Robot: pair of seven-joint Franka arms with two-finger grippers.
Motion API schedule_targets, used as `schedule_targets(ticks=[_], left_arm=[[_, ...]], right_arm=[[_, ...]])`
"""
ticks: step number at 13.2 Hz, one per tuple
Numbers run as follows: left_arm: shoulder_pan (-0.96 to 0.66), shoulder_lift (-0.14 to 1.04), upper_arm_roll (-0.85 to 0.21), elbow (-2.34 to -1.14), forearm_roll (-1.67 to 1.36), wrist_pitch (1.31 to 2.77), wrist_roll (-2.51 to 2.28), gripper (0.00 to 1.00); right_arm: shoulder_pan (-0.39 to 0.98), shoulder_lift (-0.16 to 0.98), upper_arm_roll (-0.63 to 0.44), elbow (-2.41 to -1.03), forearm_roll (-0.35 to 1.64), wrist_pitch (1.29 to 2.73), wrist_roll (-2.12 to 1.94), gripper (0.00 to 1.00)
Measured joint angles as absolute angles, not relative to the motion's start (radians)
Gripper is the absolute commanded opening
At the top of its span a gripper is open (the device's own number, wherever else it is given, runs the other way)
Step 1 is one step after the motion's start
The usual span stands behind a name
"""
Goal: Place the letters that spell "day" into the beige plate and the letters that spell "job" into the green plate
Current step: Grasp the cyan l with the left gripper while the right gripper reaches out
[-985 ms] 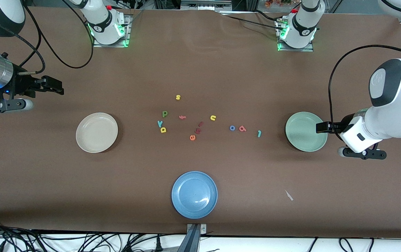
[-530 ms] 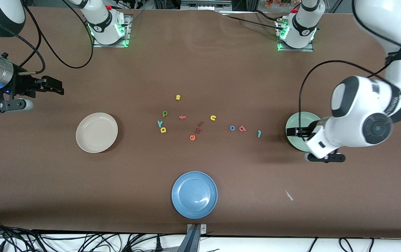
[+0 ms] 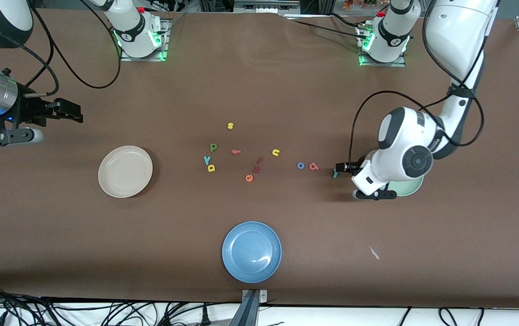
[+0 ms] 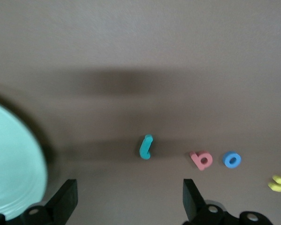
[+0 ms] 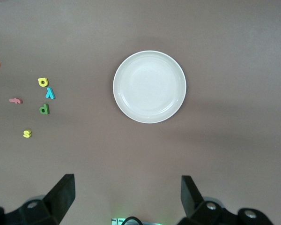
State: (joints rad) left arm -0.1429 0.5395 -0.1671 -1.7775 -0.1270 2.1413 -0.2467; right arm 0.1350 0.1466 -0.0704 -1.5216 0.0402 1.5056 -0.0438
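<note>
The beige plate (image 3: 125, 171) lies toward the right arm's end, seen whole in the right wrist view (image 5: 150, 117). The green plate (image 3: 412, 189) is mostly hidden under the left arm; its rim (image 4: 18, 154) shows in the left wrist view. The blue "o" (image 3: 301, 165), coral "b" (image 3: 314, 166) and teal "j" (image 3: 335, 173) lie in a row. The green "d" (image 3: 213, 147), teal "y" (image 3: 207, 159) and yellow "a" (image 3: 211, 168) cluster mid-table. My left gripper (image 3: 339, 169) hangs open and empty over the table beside the "j" (image 4: 145, 146). My right gripper (image 3: 77, 113) waits open, above the table.
A blue plate (image 3: 251, 251) sits near the front edge. Other letters lie mid-table: a yellow "s" (image 3: 230, 126), coral "f" (image 3: 236, 152), yellow "n" (image 3: 276, 152), orange "e" (image 3: 249, 178) and a dark red piece (image 3: 258, 165). A white scrap (image 3: 373, 252) lies nearer the front camera than the green plate.
The left arm has swung from the table's end across the green plate toward the middle, bringing its open gripper beside the teal "j". The right arm has not moved.
</note>
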Motion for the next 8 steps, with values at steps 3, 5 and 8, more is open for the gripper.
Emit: schedule_targets(ticks=[3,5,8], left_arm=[[-0.145,0.534,-0.19,-1.892,-0.127,2.314,-0.269,0.99],[-0.151,0.534,-0.196,-1.931,-0.127,2.38,-0.272,0.96],[-0.171,0.537,-0.196,-1.952,-0.126,2.444,-0.288,0.89]], right_arm=[[0.137,0.147,-0.07,-1.522,0.04,1.512,-0.044,1.0],[0.151,0.15,-0.069,-1.527,0.041,1.531,-0.043,1.0],[0.181,0.172,-0.068,-1.532,0.059,1.575,-0.041,1.0]])
